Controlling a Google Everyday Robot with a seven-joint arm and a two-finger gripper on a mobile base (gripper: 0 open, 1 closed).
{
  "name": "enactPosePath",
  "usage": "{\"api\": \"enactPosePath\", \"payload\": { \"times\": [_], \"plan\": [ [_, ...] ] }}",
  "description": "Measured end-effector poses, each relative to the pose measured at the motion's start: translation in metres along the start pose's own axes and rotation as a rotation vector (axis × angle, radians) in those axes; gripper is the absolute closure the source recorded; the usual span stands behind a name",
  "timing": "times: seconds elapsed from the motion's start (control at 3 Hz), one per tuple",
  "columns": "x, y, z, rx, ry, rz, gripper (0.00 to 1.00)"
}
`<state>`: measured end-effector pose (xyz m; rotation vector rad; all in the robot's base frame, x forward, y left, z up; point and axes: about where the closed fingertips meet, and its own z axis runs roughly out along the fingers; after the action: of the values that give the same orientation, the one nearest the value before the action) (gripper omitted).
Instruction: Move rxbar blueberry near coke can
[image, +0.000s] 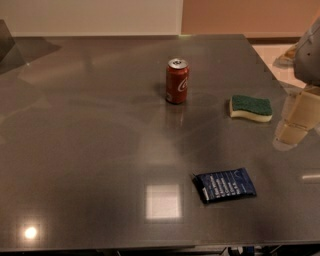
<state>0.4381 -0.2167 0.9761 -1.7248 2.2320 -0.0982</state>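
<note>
Entering from the right edge of the view, the claw (295, 125) was cut off by the frame. Only pale, cream-coloured blocky segments showed, hanging over the right side of the desk (90, 150). A grey piece of the arm (309, 50) above them was cropped too. The claw was open.

The desk was dark grey and glossy. A bright square reflection (162, 201) sat near its front middle, and a small round glare spot (30, 232) near the front left corner. The left side ran out of view. A dark shape (6, 37) in the upper left corner was cut off and too little of it showed to name.

One container was noted: the coke can (177, 81). It stood upright toward the back middle of the desk, red with white script and a silver top. Whether it was opened, and what it held, could not be made out.

A green-topped yellow sponge (251, 108) lay flat to the right of the can, apart from it and just left of the claw as seen.

The rxbar blueberry (224, 184) lay flat on the front right part of the desk. Its wrapper was dark navy with rows of pale text too small to read, and its long side ran roughly left to right at a slight tilt. It was well apart from the can, nearer the front and further right. Relative to the claw, it lay lower in the view and to the left, apart from it and not touching.
</note>
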Motion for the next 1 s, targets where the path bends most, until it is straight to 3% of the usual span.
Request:
{"api": "enactPosePath", "payload": {
  "times": [0.33,0.67,1.0],
  "plan": [
    [0.0,0.0,0.0,0.0,0.0,0.0,0.0],
    [-0.004,0.008,0.009,-0.033,-0.007,-0.029,0.0],
    [-0.014,0.024,0.024,-0.069,-0.024,-0.089,0.0]
  ]
}}
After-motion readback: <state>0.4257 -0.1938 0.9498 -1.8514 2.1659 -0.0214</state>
